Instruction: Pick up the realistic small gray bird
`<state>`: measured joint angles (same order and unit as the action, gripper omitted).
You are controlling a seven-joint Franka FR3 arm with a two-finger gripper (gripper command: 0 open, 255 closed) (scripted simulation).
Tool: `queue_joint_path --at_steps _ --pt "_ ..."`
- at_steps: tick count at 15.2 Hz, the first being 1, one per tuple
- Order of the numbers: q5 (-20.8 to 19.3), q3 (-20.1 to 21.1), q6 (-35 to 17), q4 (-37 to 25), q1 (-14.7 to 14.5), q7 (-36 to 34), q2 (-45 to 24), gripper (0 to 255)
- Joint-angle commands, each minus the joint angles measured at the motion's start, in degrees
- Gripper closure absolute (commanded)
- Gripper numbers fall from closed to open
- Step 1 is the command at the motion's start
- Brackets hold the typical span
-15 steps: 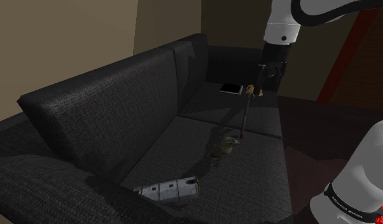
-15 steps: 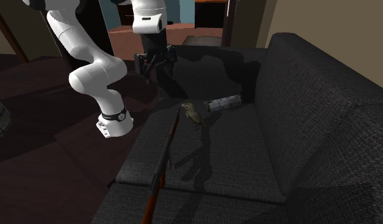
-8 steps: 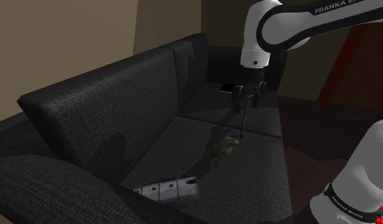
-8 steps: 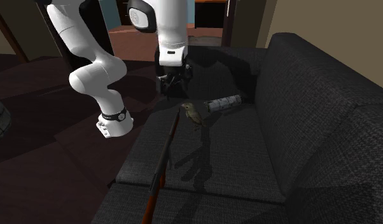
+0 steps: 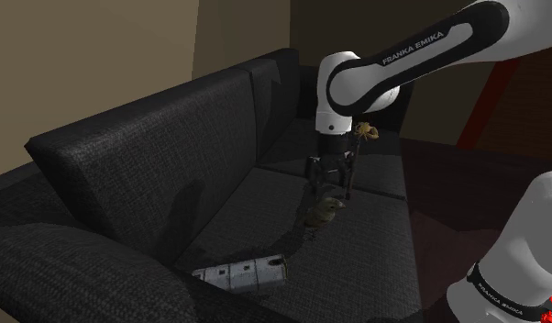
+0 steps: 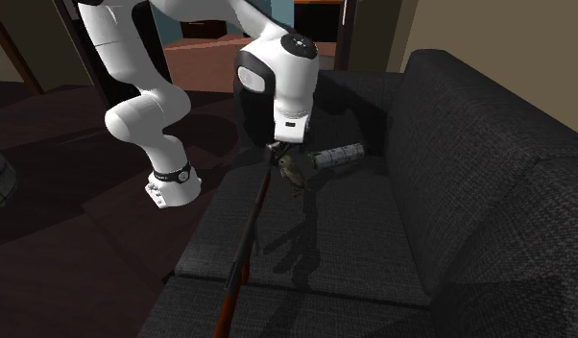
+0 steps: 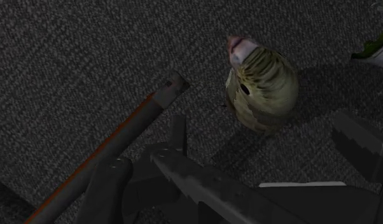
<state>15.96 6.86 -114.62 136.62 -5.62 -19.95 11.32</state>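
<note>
Gripper [image 5: 326, 176] spread, just abv bird [image 7: 260, 86].

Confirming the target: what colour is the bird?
Olive-green bird, faintly streaked; the wrist view shows it best.

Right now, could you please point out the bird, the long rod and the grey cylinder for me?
bird [image 7: 263, 83]: wrist view, middle of its body.
long rod [image 6: 245, 252]: second exterior view, midway along its shaft.
grey cylinder [image 5: 242, 272]: shoulder view, its side.

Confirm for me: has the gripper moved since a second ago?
Yes. In the shoulder view the gripper has dropped down and left, from high over the far seat cushion of the sofa to just above the small bird.
</note>
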Motion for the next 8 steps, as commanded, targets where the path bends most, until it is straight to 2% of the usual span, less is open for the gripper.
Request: queue_joint_path --at_steps 1,3,8 --pt "1.9 0.4 -1.5 -0.8 -0.5 -0.4 -3.7 0" --pt "3.6 0.9 -3.0 -1.8 -1.1 -0.7 -7.2 0" --pt "4.1 1.1 -6.8 -0.4 -1.2 0.3 -9.7 0"
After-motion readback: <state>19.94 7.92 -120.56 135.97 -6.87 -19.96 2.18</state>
